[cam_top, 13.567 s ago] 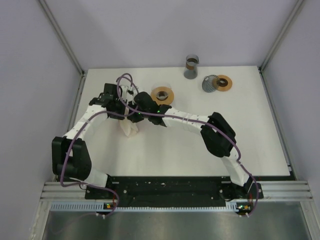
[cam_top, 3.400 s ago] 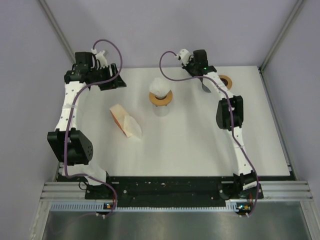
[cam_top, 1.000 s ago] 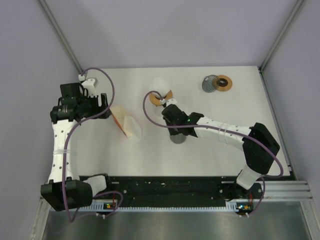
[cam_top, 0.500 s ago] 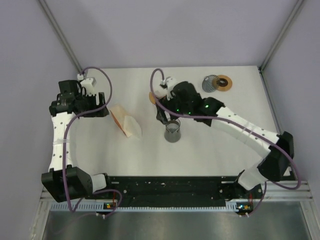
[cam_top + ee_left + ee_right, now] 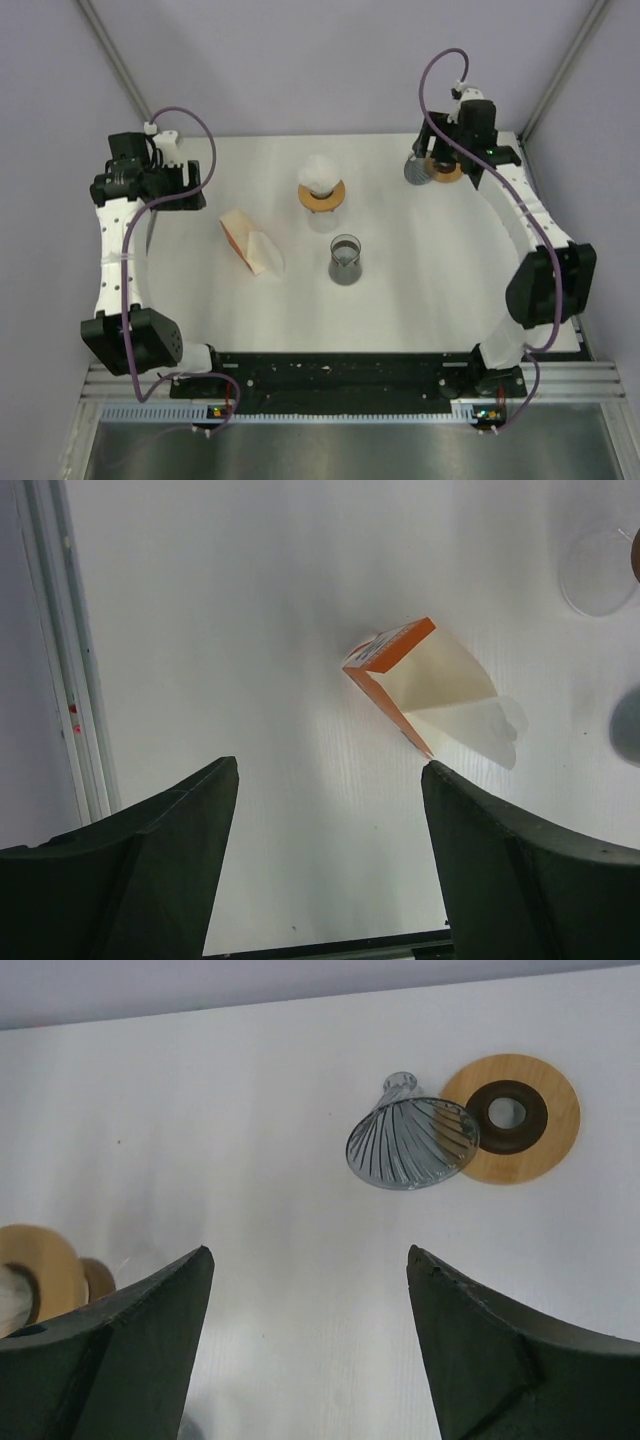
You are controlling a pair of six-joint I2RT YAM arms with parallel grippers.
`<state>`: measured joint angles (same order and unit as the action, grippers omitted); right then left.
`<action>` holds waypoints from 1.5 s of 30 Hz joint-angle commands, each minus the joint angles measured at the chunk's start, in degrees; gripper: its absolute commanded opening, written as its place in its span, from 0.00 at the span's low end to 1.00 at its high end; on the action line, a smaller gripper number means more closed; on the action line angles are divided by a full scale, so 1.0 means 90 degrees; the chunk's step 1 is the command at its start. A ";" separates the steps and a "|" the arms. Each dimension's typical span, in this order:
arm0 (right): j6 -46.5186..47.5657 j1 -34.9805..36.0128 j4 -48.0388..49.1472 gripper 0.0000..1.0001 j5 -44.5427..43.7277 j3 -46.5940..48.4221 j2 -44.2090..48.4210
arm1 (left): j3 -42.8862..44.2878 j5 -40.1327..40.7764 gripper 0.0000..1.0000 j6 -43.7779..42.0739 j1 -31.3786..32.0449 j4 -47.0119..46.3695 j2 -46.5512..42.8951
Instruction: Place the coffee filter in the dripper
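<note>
On the counter [image 5: 450, 290], 12 o'clock of beaker [image 5: 345, 262]: coffee filter [image 5: 320, 170] sits in dripper [image 5: 336, 194]; task looks complete. Left claw [image 5: 328, 770], right claw [image 5: 308, 1252]: apart, empty.

White table [image 5: 440, 280], reference is the beaker [image 5: 345, 260] mid-table. Dripper [image 5: 322, 196] stands just behind it; filter box [image 5: 250, 243] lies on its side to its left. Ribbed cone [image 5: 418, 168], tipped over and touching a wood ring [image 5: 449, 166], sits well behind and right.
</note>
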<state>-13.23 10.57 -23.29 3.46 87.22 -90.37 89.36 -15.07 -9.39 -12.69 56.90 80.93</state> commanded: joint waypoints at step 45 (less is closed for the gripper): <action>-0.0716 -0.0705 0.0342 0.62 -0.0365 0.1666 -0.2869 | 0.1037 0.0883 0.78 -0.0031 -0.0065 0.0464 0.1291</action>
<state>-20.45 6.46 -21.06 1.34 102.00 -120.29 96.05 -7.16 -9.39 -12.95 60.73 92.38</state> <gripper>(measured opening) 0.641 0.778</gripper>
